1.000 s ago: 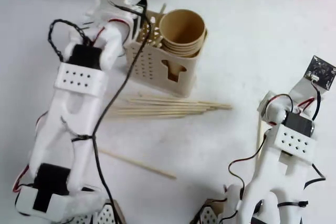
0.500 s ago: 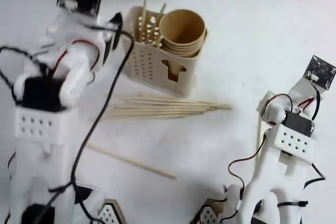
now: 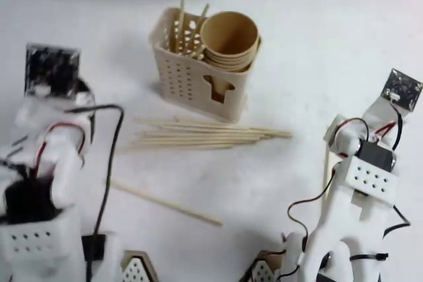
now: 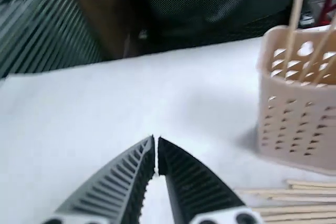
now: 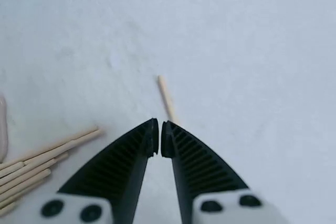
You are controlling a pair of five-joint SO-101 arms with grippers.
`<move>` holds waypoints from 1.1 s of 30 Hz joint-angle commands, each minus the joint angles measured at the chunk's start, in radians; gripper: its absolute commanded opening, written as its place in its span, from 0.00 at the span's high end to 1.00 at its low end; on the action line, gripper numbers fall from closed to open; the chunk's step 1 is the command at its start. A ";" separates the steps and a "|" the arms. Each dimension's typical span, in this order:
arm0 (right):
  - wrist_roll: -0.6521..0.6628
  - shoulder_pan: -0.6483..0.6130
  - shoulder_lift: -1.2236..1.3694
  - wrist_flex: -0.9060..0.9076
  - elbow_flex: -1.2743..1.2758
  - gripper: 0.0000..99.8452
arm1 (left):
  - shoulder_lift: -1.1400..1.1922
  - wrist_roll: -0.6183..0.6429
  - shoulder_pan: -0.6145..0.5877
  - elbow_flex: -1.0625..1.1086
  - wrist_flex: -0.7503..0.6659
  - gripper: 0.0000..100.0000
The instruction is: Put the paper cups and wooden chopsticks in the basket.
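Here, perforated basket (image 3: 185, 85), nested paper cups (image 3: 232, 59), wooden chopsticks (image 3: 205, 135), ribbed left fingers (image 4: 125, 182), right fingers (image 5: 119, 167), apparently closed.

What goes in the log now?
cups: in basket | chopsticks: some in basket, bundle on table | left gripper: shut | right gripper: shut

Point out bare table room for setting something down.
Bare: the wide stretch between basket and right arm, and the patch between basket and left arm. Crowded: in front of the basket, with the chopstick bundle and a loose chopstick.

Overhead over table (image 3: 317, 44); wrist cameras low, close
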 commanded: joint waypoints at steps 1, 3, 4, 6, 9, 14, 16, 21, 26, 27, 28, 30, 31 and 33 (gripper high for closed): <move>0.051 -0.005 -0.025 0.053 -0.097 0.97 | -0.140 0.083 -0.130 0.152 -0.020 0.97; 0.057 -0.007 -0.025 0.099 -0.143 0.97 | -0.182 0.117 -0.176 0.227 -0.021 0.97; 0.058 -0.010 -0.025 0.122 -0.169 0.97 | -0.202 0.118 -0.193 0.267 -0.028 0.97; 0.081 -0.012 -0.025 0.166 -0.230 0.98 | -0.236 0.117 -0.214 0.345 -0.055 0.97; 0.178 -0.013 -0.025 0.243 -0.341 0.98 | -0.285 0.117 -0.268 0.448 -0.110 0.97; 0.336 -0.090 -0.025 0.392 -0.509 0.98 | -0.337 0.117 -0.323 0.605 -0.127 0.97; 0.408 -0.153 -0.025 0.472 -0.569 0.98 | -0.355 0.115 -0.329 0.664 -0.132 0.97; 0.534 -0.360 -0.024 0.662 -0.686 0.98 | -0.424 0.115 -0.340 0.770 -0.184 0.97; 0.582 -0.654 -0.002 0.707 -0.689 0.97 | -0.504 0.087 -0.343 0.838 -0.183 0.97; 0.595 -0.710 0.016 0.707 -0.681 0.97 | -0.521 0.074 -0.343 0.845 -0.180 0.97; 0.615 -0.771 0.044 0.710 -0.675 0.97 | -0.538 0.069 -0.343 0.853 -0.176 0.97; 0.667 -0.874 0.117 0.713 -0.661 0.96 | -0.568 0.069 -0.343 0.870 -0.176 0.97; 0.690 -0.914 0.160 0.707 -0.655 0.95 | -0.582 0.069 -0.343 0.878 -0.176 0.97; 0.735 -0.978 0.254 0.697 -0.661 0.94 | -0.605 0.069 -0.343 0.888 -0.175 0.97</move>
